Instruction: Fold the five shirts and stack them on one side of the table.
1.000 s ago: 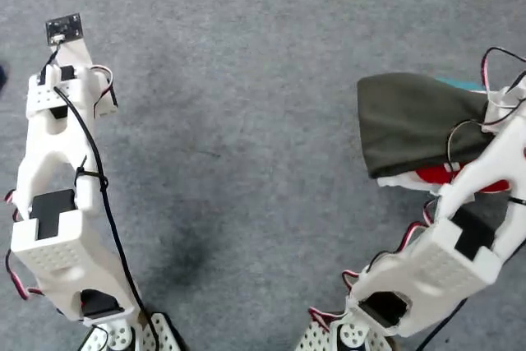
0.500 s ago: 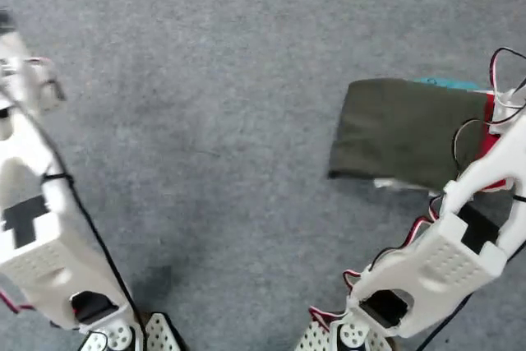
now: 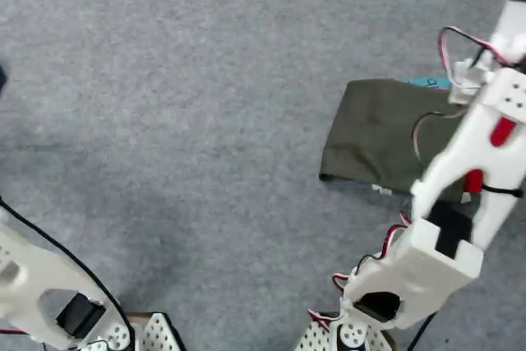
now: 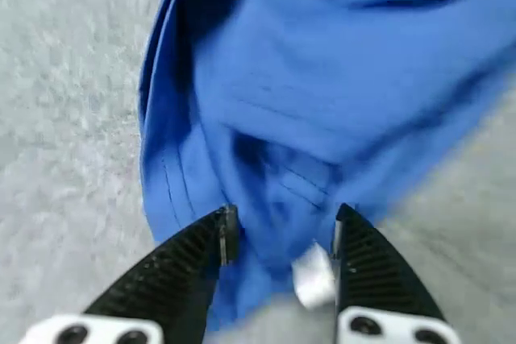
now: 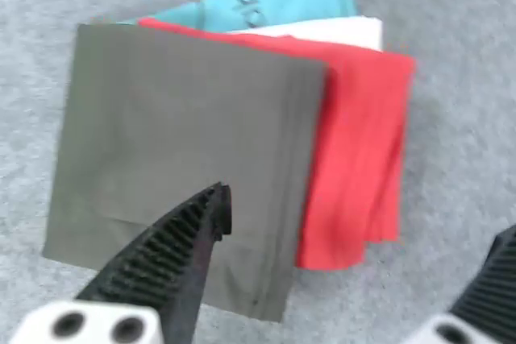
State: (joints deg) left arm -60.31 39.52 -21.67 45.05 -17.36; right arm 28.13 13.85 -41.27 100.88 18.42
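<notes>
- Left gripper [image 4: 284, 223]: I see the jaws parted, straddling a fold of the blue shirt [image 4: 322, 78] without clamping it; the shirt lies rumpled on the grey table [image 4: 56, 118].
- Right gripper [image 5: 363, 227]: jaws spread wide, holding nothing, hovering over the stack.
- Stack sits at right of the high view: olive shirt [image 3: 374, 133] on top, red shirt [image 5: 363, 142] under it, white shirt [image 5: 330, 31] and teal shirt [image 5: 266, 6] edges poking out beneath.
- Right arm [image 3: 460, 178] overlaps the olive shirt's right edge.
</notes>
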